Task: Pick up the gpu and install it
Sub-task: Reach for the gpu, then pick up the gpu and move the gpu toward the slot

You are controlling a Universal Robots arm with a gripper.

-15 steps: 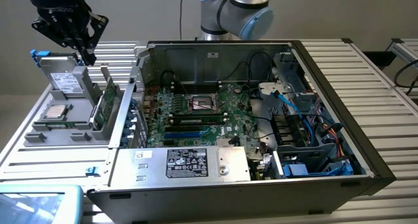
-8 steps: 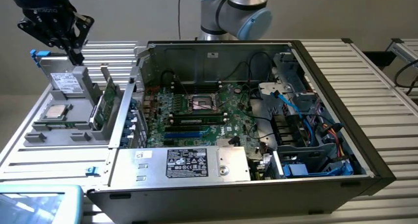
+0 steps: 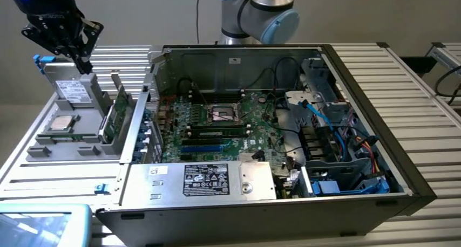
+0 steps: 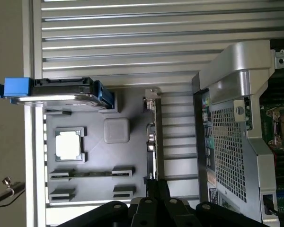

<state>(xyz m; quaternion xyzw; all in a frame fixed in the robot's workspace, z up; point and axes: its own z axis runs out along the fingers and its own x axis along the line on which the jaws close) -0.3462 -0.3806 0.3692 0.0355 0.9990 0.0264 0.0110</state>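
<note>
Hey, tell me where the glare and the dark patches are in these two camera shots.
Exterior view: soft, even light on the slatted table; the computer case is darker inside toward the exterior view's right; the screen carries pale reflections. Wrist view: the processor chip is washed out white, the silver edge of the drive gleams, the gripper is a dark silhouette.

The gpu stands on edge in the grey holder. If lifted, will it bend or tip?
The gpu is a flat board with a metal bracket, so probably stiff. Thin and standing on edge in the grey holder, it might tip if nudged sideways. Exposed circuitry looks fragile.
</note>
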